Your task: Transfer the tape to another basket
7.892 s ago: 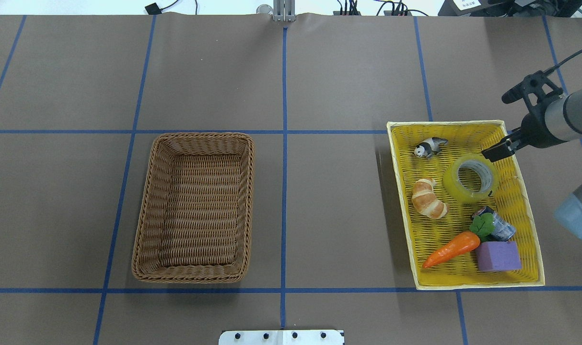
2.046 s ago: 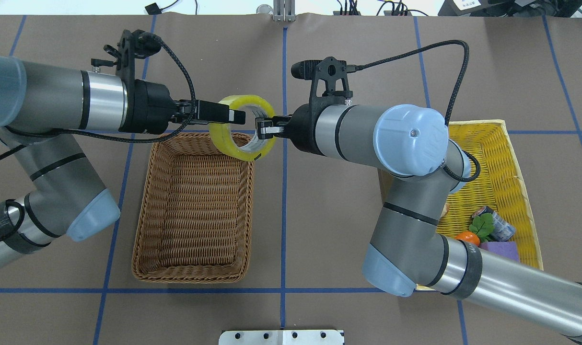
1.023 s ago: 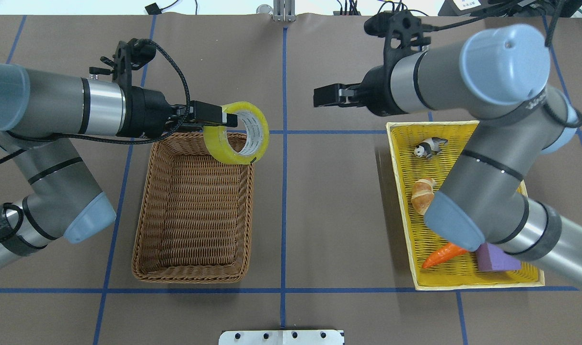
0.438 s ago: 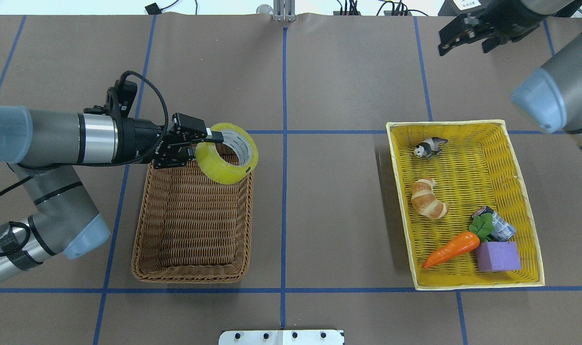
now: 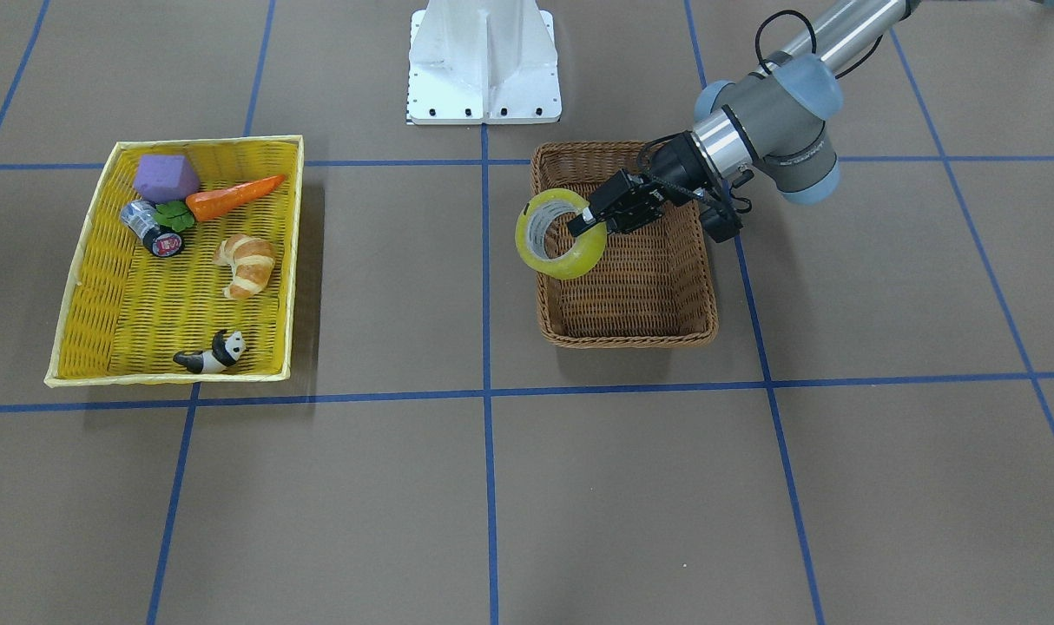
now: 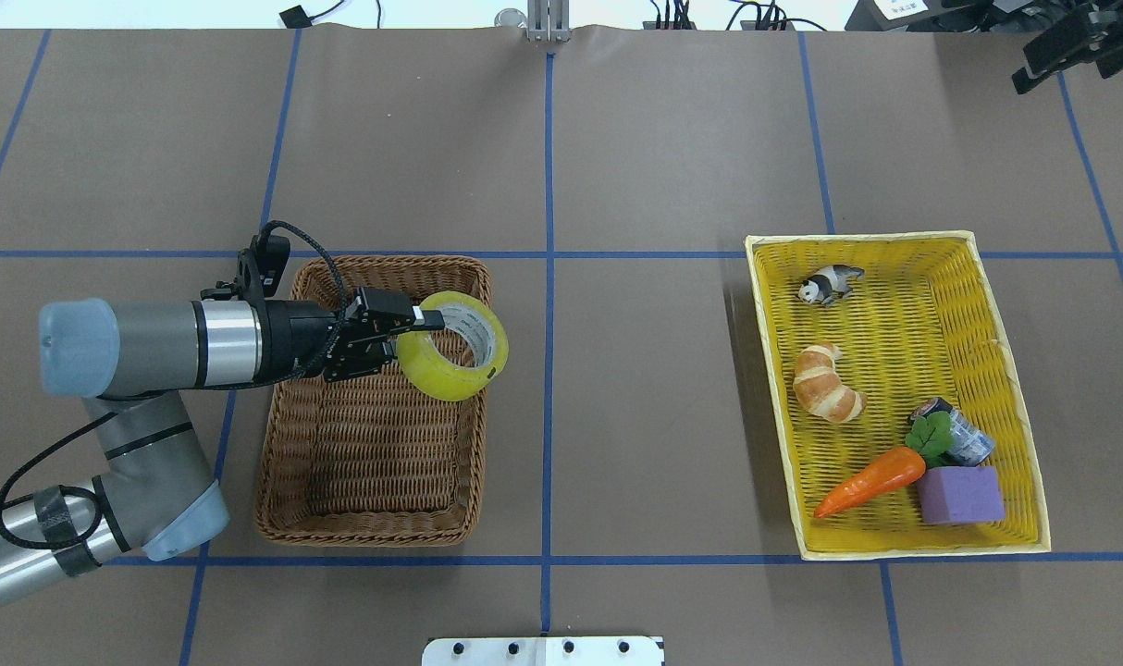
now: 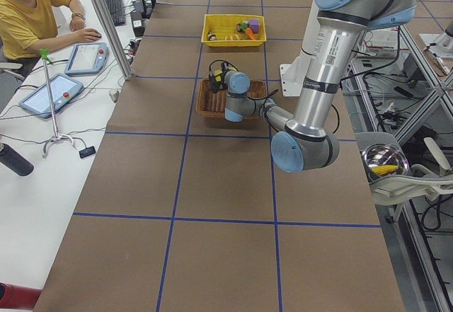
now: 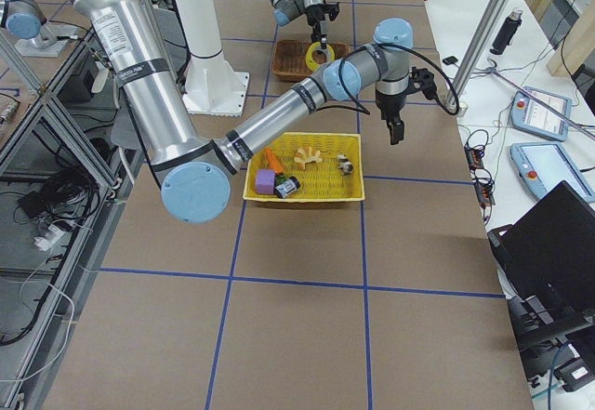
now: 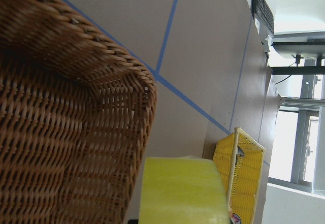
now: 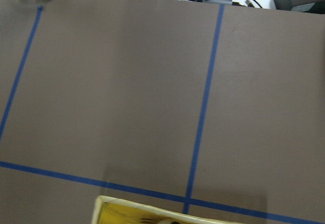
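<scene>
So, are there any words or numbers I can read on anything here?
No, none of the writing can be read.
The tape: grey print on its inner core, too small to read.
The small silver can: red and black label on its end, too blurred.
The white sign beyond the table's far edge: too small.
The left arm: dark lettering on its silver tube, too small.

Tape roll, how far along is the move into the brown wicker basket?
Done: the tape is out of the yellow tray and lifted. In hand: the left gripper is shut on its wall, holding it tilted above the wicker basket, partly overhanging the side rim nearer the table's middle. Left: bring it fully over the basket, lower it and let go; it is not yet resting inside.
</scene>
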`<action>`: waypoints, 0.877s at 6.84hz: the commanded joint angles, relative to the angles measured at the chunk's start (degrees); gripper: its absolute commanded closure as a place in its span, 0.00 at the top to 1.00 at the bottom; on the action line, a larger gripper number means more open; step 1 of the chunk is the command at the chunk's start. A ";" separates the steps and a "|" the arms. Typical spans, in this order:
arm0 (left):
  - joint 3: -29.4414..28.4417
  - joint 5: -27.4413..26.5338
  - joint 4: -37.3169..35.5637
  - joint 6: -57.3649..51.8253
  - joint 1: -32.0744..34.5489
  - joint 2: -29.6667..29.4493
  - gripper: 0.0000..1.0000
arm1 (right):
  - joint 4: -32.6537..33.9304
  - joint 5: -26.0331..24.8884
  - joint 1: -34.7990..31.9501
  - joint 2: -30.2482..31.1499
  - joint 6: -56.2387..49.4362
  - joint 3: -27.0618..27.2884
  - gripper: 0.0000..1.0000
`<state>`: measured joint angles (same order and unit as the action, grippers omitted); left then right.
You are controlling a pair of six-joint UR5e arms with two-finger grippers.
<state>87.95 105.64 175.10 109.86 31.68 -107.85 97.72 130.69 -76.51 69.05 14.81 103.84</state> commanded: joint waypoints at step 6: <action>0.46 0.09 4.98 -0.26 0.65 2.99 0.00 | 0.72 -0.09 -0.92 0.56 -2.42 -0.12 1.00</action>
<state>88.44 105.66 179.94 109.60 31.81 -104.95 98.52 130.73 -77.43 69.56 12.40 103.74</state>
